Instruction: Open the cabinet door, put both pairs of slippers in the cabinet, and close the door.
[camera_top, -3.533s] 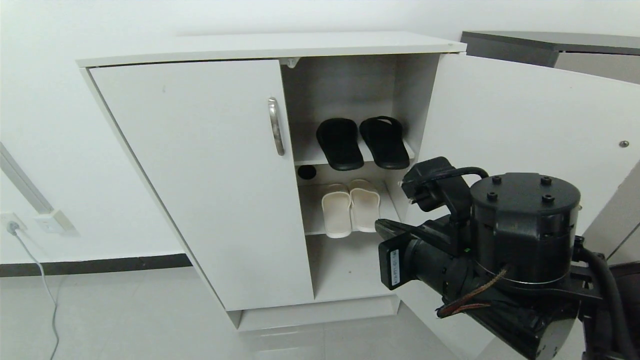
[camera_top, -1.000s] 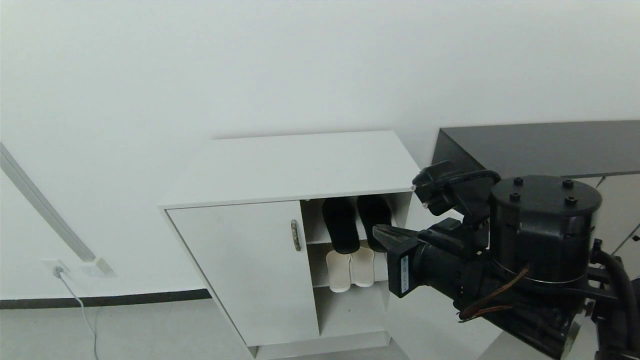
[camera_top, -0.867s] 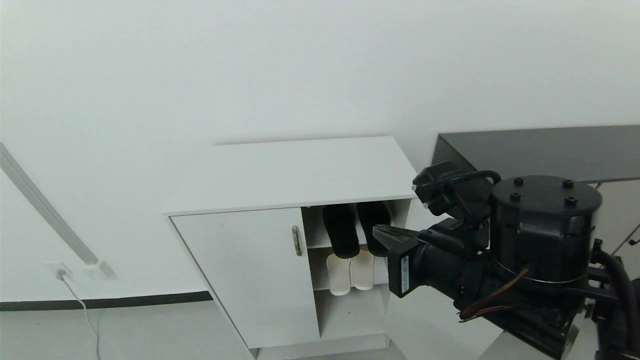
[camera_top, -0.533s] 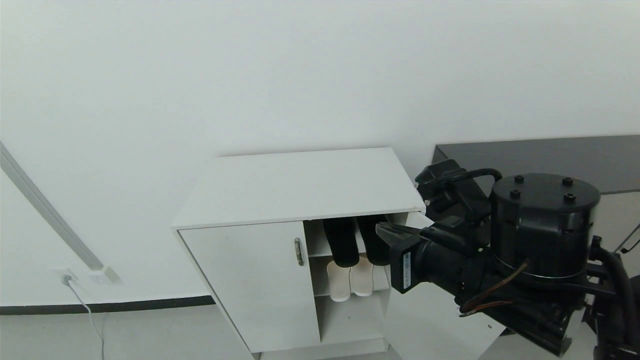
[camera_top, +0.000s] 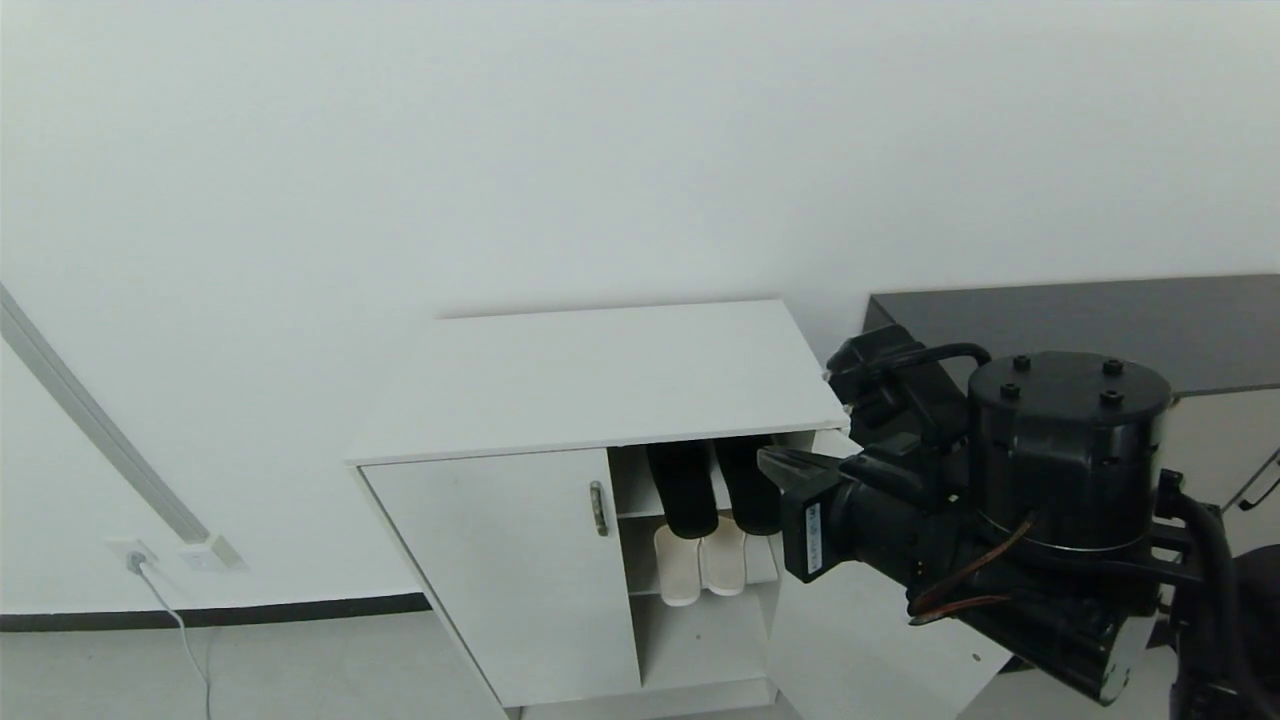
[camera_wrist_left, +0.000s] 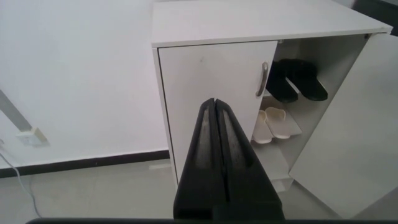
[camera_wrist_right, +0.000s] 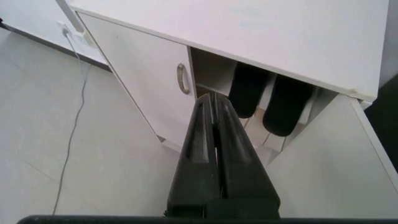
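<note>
The white cabinet (camera_top: 600, 375) stands against the wall, its left door shut and its right door (camera_top: 860, 650) swung open. Inside, the black slippers (camera_top: 685, 490) lie on the upper shelf and the white slippers (camera_top: 700, 562) on the shelf below. My right gripper (camera_top: 772, 462) is shut on nothing, in front of the open side by the black pair. In the right wrist view, the right gripper (camera_wrist_right: 212, 99) points at the shelves near the black slippers (camera_wrist_right: 249, 90). My left gripper (camera_wrist_left: 214, 103) is shut, back from the closed door (camera_wrist_left: 211, 93); the black slippers (camera_wrist_left: 298, 79) and white slippers (camera_wrist_left: 277, 122) show beyond.
A metal handle (camera_top: 598, 508) sits on the closed left door. A dark-topped unit (camera_top: 1080, 315) stands right of the cabinet. A wall socket with a cable (camera_top: 135, 562) and a slanted wall duct (camera_top: 90, 430) are on the left. Bare floor (camera_top: 250, 665) lies in front.
The head camera has pulled back and risen, so the cabinet now looks smaller and lower in the picture. Slippers and open door stand as before. The right arm holds roughly the same pose.
</note>
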